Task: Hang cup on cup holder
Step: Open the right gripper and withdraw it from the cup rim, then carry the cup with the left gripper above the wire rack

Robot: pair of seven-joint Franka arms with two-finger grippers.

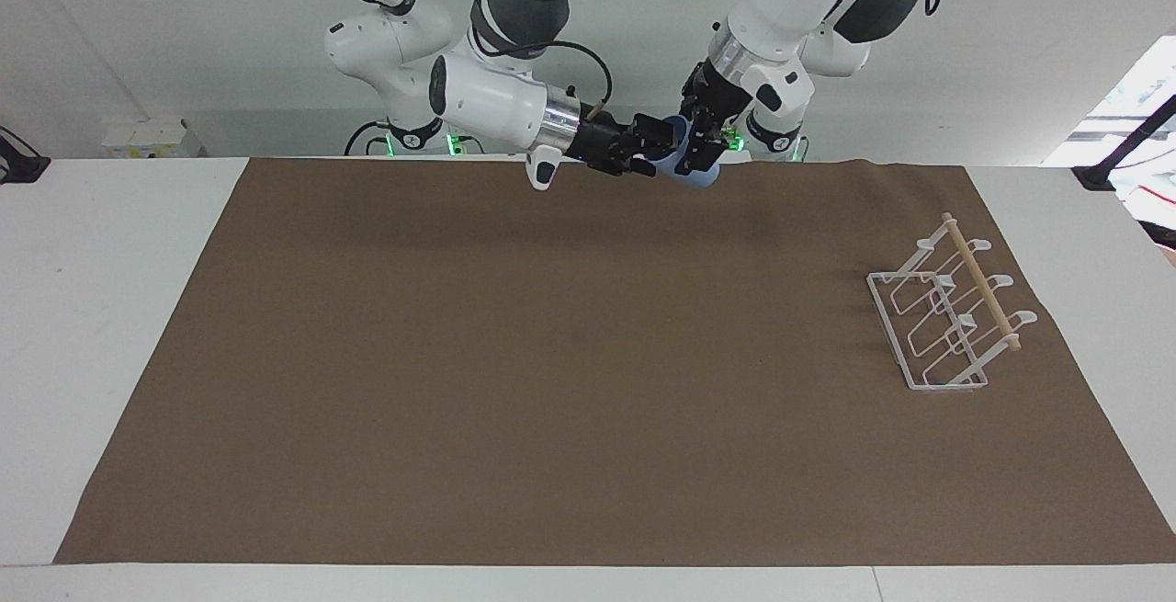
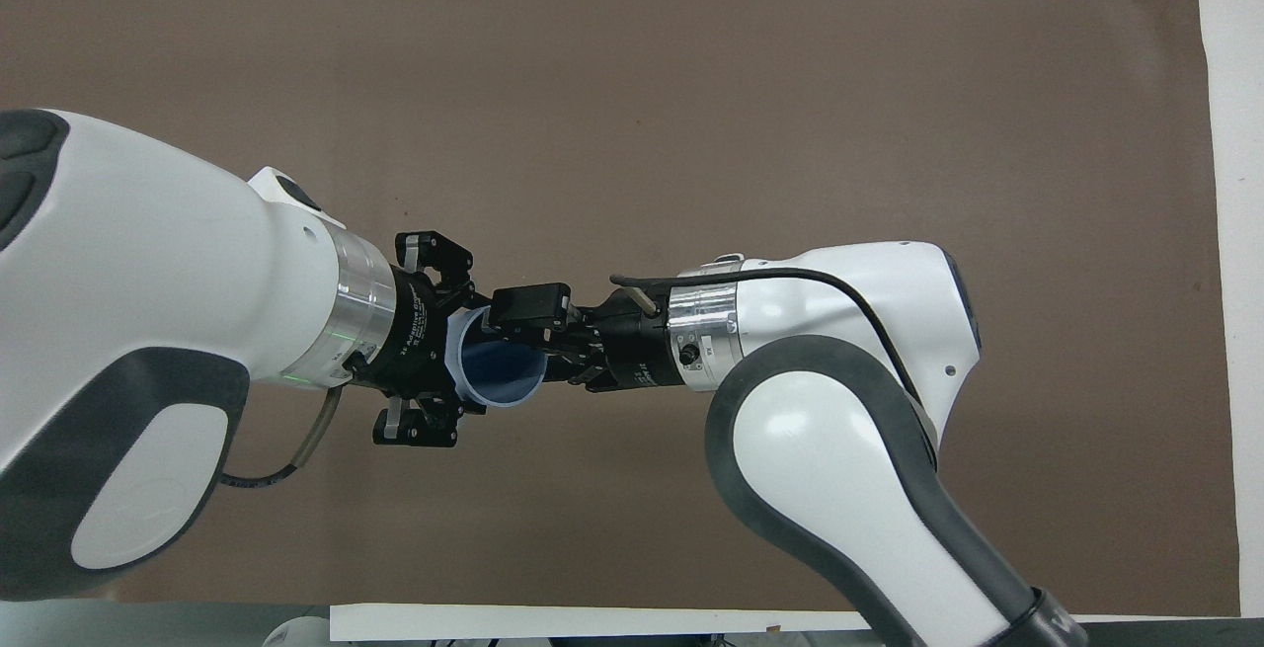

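Observation:
The light-blue cup (image 1: 701, 180) is held up in the air over the middle of the brown mat, between both grippers. My left gripper (image 1: 695, 157) is shut on the cup's body, seen in the overhead view (image 2: 459, 346) behind the cup (image 2: 499, 378). My right gripper (image 1: 656, 146) is at the cup's mouth with its fingers spread, one finger (image 2: 533, 299) outside the rim; it also shows in the overhead view (image 2: 541, 336). The white wire cup holder (image 1: 946, 317) with its wooden dowel stands on the mat at the left arm's end. It is hidden in the overhead view.
The brown mat (image 1: 551, 354) covers most of the white table (image 1: 101, 308). Both arms' forearms stretch over the mat's near half in the overhead view (image 2: 691, 84).

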